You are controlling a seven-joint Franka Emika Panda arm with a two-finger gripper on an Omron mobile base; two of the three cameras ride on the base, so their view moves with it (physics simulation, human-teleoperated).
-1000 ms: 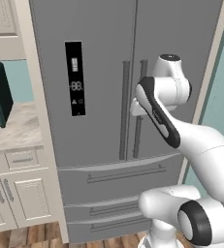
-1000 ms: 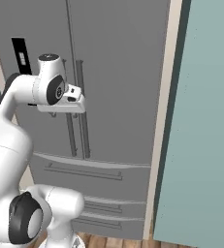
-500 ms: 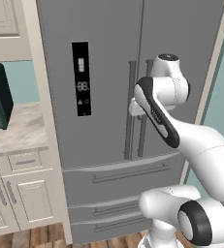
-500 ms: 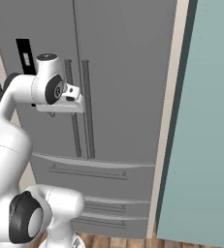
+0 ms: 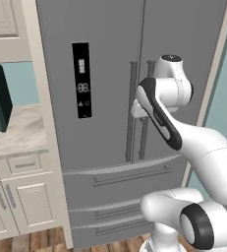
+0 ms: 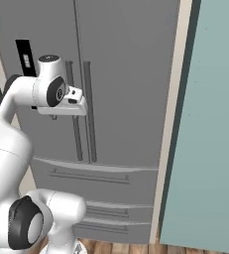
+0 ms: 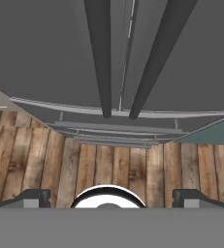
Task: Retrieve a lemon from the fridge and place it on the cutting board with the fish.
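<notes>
Left base view: the fridge [image 5: 134, 88] stands shut, so the lemon, presumably inside, is out of sight and the job is only at the door-opening stage. The arm is folded high, wrist bent, with the gripper [image 7: 111, 197] pointing down in front of the two bar handles [image 7: 128, 53], jaws spread wide and empty. Next it needs to reach in and close on one handle.

Glossy white rounded arm links, black joint rings, dark stripe on forearm, white bulbous base.
</notes>
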